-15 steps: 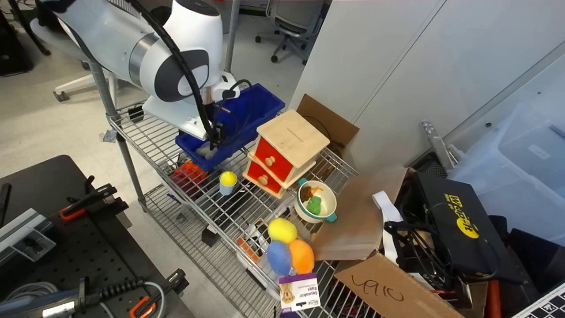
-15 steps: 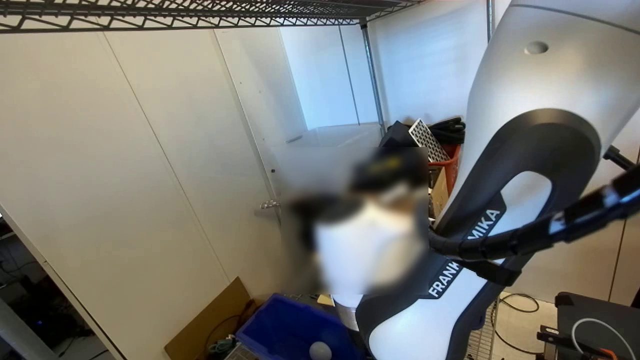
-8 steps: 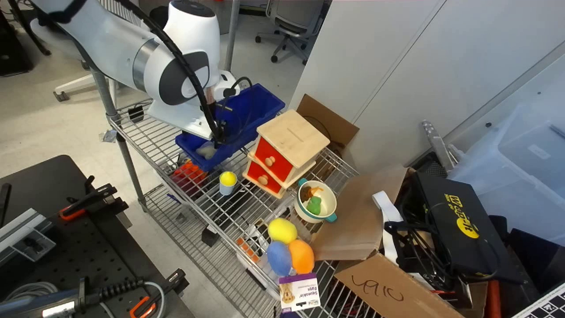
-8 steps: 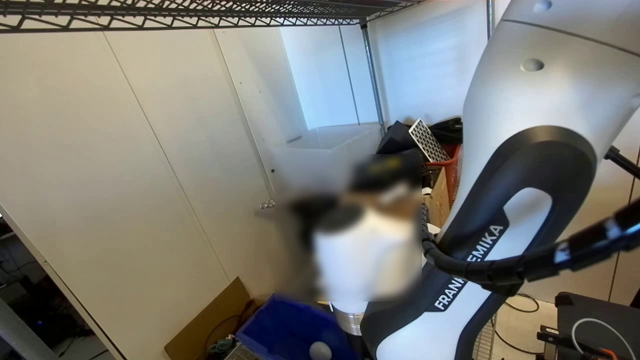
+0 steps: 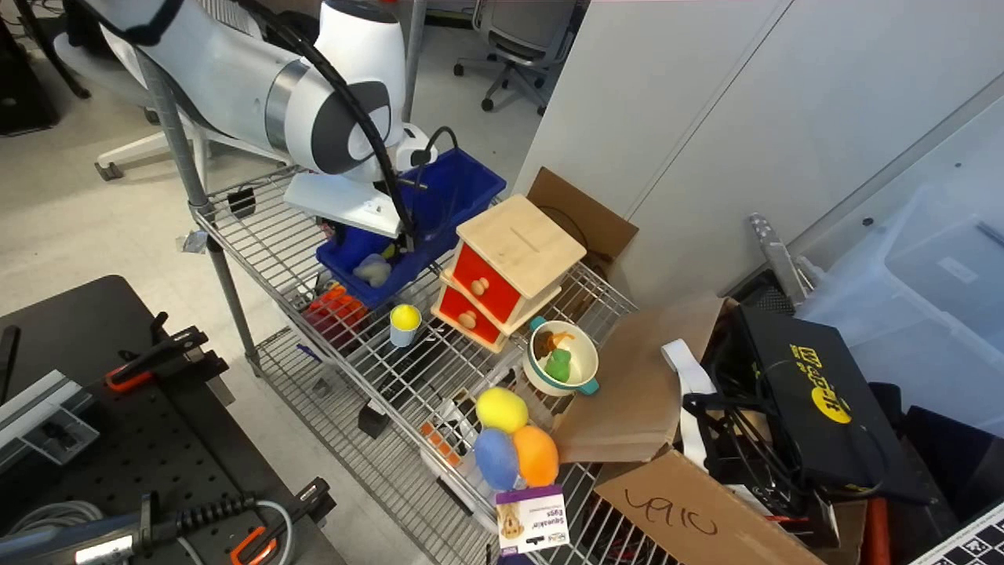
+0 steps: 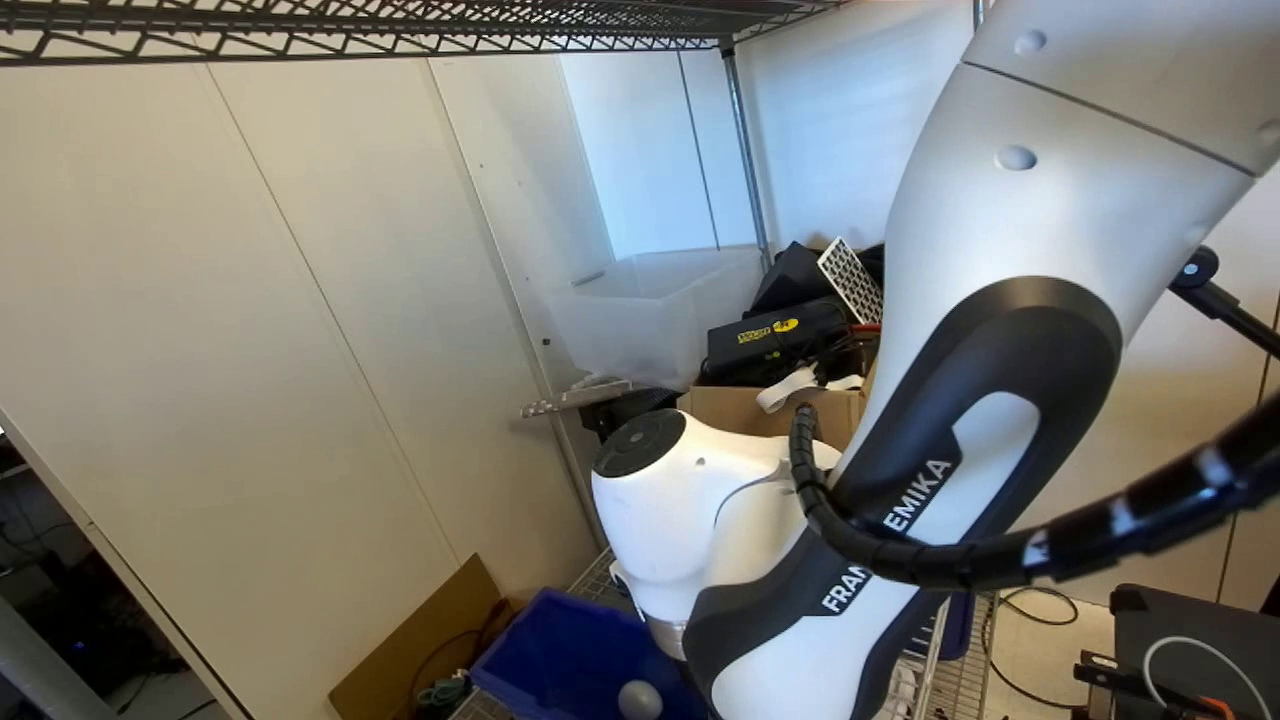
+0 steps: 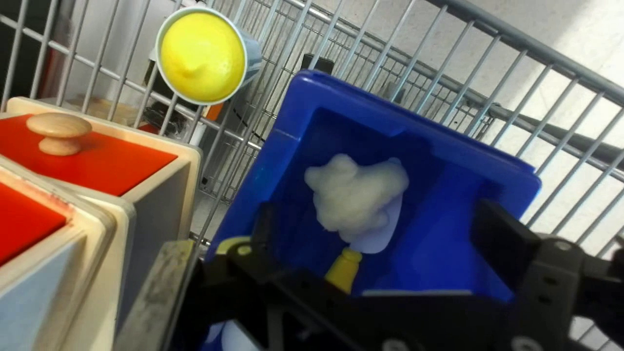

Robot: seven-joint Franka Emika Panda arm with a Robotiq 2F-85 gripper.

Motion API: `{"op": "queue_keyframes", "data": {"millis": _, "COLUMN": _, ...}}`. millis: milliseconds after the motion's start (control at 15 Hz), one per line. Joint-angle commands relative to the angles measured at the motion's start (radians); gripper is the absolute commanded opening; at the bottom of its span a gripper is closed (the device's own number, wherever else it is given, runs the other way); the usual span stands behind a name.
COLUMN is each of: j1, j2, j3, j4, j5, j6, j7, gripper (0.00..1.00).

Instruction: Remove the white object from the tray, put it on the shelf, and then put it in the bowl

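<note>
The white object (image 7: pixel 356 195), a lumpy pale thing, lies in the blue tray (image 7: pixel 302 100) near one end, partly over a flat pale piece. In an exterior view the white object (image 5: pixel 372 270) sits in the near end of the tray (image 5: pixel 480 187); the tray (image 6: pixel 570 640) also shows elsewhere. My gripper (image 7: pixel 376 222) is open and empty above the tray, fingers apart on either side of the white object. The bowl (image 5: pixel 582 362), cream with teal handles, stands on the shelf (image 5: pixel 271 271) holding green and brownish things. The bowl is out of the wrist view.
A wooden box with red drawers (image 5: pixel 522 243) stands close beside the tray. A cup with a yellow top (image 5: pixel 404 322) is near the tray's end. Yellow, blue and orange balls (image 5: pixel 502 410) and an open cardboard box (image 5: pixel 627 408) are further along. A yellow piece (image 7: pixel 343 270) lies in the tray.
In an exterior view the arm and gripper have shifted to the right and slightly up. More of the white object and a yellow piece in the tray now show. The gripper stays over the tray.
</note>
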Motion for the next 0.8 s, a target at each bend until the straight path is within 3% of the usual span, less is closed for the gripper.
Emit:
{"op": "queue_keyframes", "data": {"millis": 0, "j1": 0.018, "j2": 0.039, "j3": -0.009, "j4": 0.092, "j5": -0.024, "j6": -0.068, "j7": -0.026, "gripper": 1.00}}
{"op": "queue_keyframes", "data": {"millis": 733, "j1": 0.022, "j2": 0.110, "j3": 0.013, "j4": 0.187, "j5": -0.005, "j6": -0.091, "j7": -0.070, "gripper": 1.00}}
